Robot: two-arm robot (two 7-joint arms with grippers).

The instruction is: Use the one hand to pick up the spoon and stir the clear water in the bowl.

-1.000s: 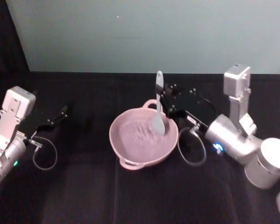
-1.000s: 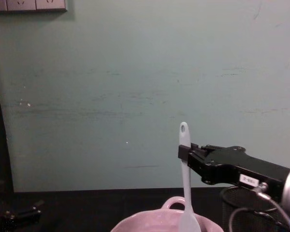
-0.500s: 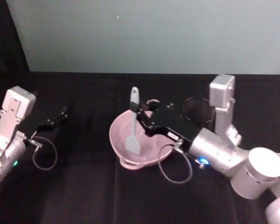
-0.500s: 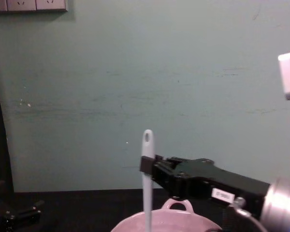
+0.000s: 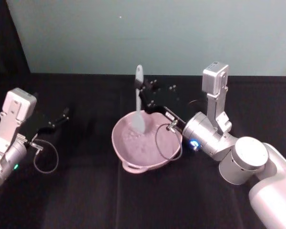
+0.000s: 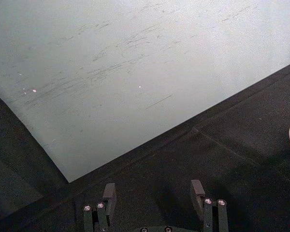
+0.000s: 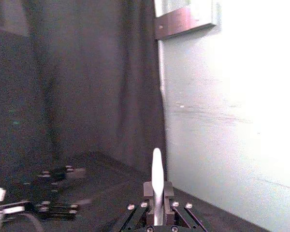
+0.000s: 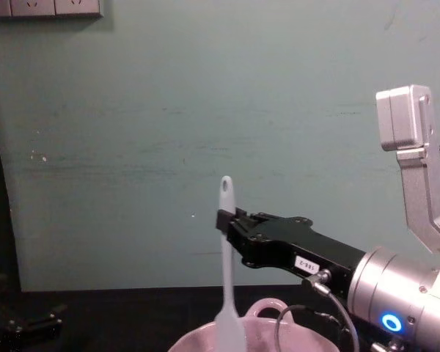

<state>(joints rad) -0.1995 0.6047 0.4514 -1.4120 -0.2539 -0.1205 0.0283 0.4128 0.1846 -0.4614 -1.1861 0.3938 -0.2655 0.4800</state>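
Over the bowl [image 5: 115, 143], right gripper's [image 8: 225, 219] fingers pinch the spoon [image 8: 226, 297]; left gripper's [image 6: 152, 186] stand spread.

The spoon [image 5: 139, 106] was white, the bowl [image 5: 118, 148] pale pink, the right gripper [image 5: 143, 89] black with a white label [image 8: 304, 262], its wrist [image 5: 203, 137] silver, the table [image 5: 86, 191] black.

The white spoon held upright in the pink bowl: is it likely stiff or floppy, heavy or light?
Probably stiff: the spoon stands straight though the right gripper pinches only its upper handle. Likely light, since the handle is slim and thin. Its broad head, inside the bowl, may drag somewhat when stirred.
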